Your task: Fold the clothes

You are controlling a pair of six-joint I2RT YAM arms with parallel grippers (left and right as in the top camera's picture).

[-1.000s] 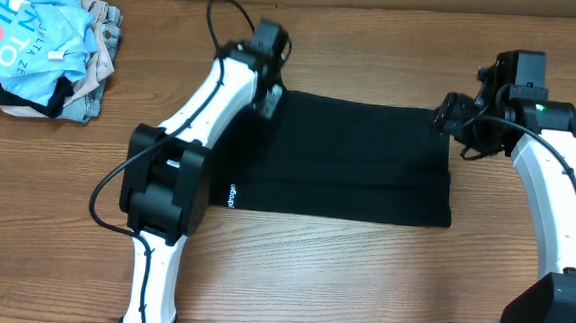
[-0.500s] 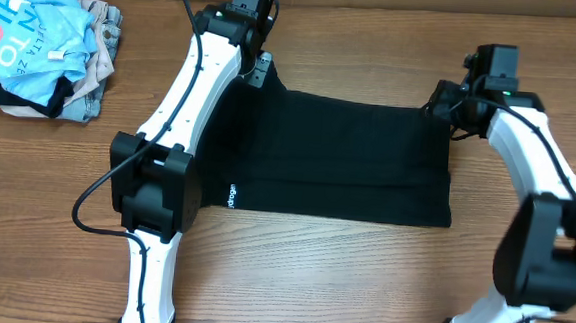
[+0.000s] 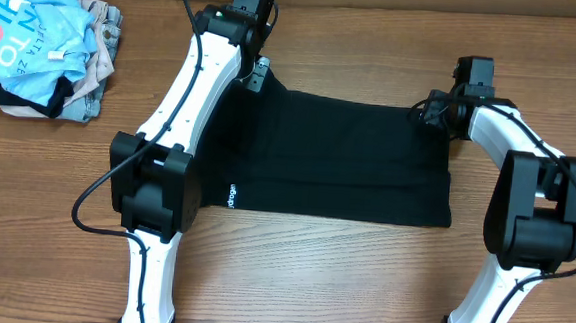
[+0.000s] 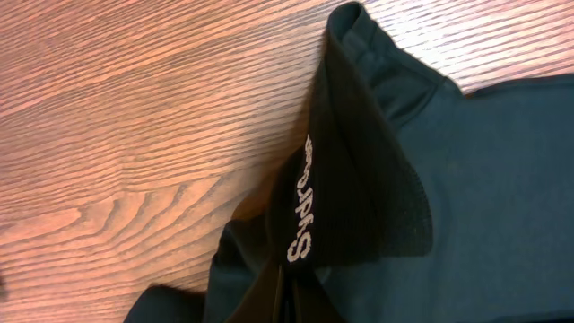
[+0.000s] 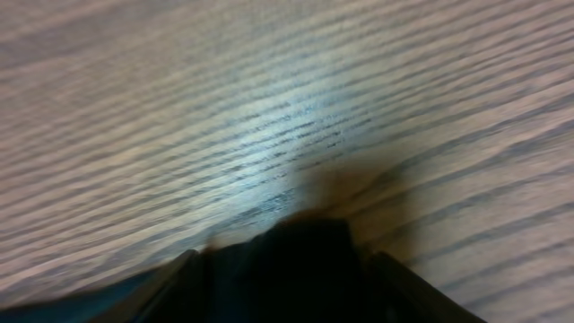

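The black T-shirt point(image 3: 348, 160) lay flat in the middle of the wooden worktop point(image 3: 361, 276), folded to a wide rectangle, with a small white logo point(image 3: 232, 195) near its front left corner.

The left pincer point(image 3: 257, 76) was at the far left corner of the T-shirt. In the left wrist view a flap of the black cloth rose from the worktop towards the camera, and a strip with white lettering point(image 4: 303, 202) ran along its edge. The flap narrowed at the bottom of that view, where the pincer was clenched on it, so this corner was lifted while the rest of the garment rested on the wood.

The right pincer point(image 3: 431, 112) was at the far right corner of the T-shirt, at the edge of the cloth. The right wrist view was blurred. It showed only wood grain and a dark shape at the bottom, so I cannot tell if this pincer was released or was grasping the cloth.

At the far left corner of the worktop, well apart from the T-shirt, a light blue printed shirt point(image 3: 35, 41) lay crumpled on top of some beige garments point(image 3: 100, 40).
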